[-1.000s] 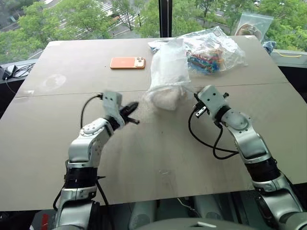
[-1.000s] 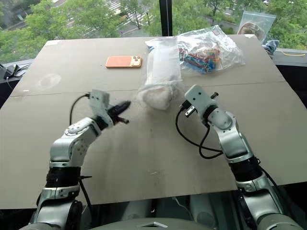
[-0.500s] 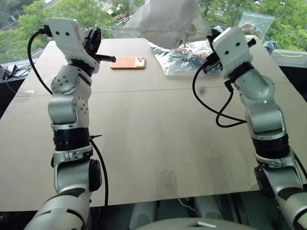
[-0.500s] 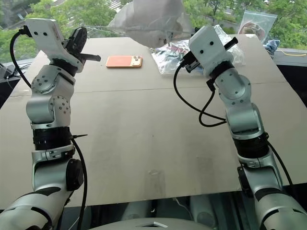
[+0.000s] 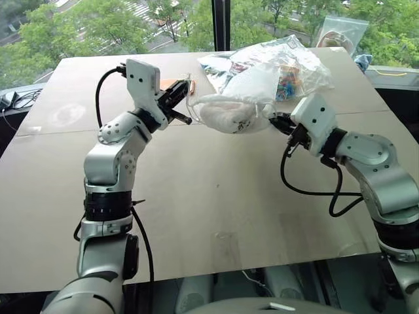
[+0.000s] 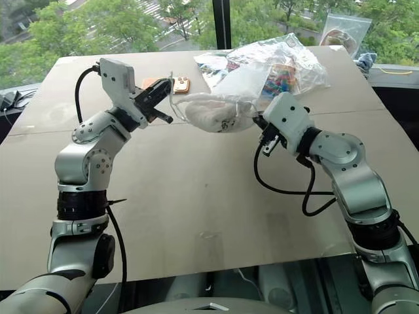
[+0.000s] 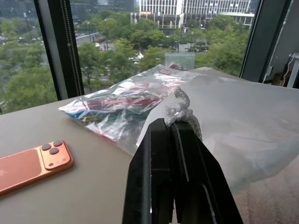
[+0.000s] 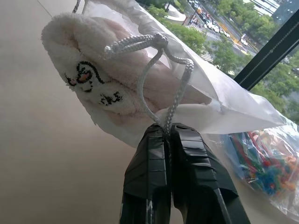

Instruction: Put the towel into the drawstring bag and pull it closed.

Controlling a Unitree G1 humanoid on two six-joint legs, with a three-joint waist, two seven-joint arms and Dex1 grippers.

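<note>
While hanging between both arms, drawstring bag [image 5: 239, 104] contains towel [image 8: 88, 79].

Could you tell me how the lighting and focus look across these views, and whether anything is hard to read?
Left eye view: even daylight from the windows, no harsh glare on the table. Left wrist view: the drawstring bag reads hazy and the left gripper shows dark. Right wrist view: the towel and cord are crisp, while the trees behind are soft.
</note>
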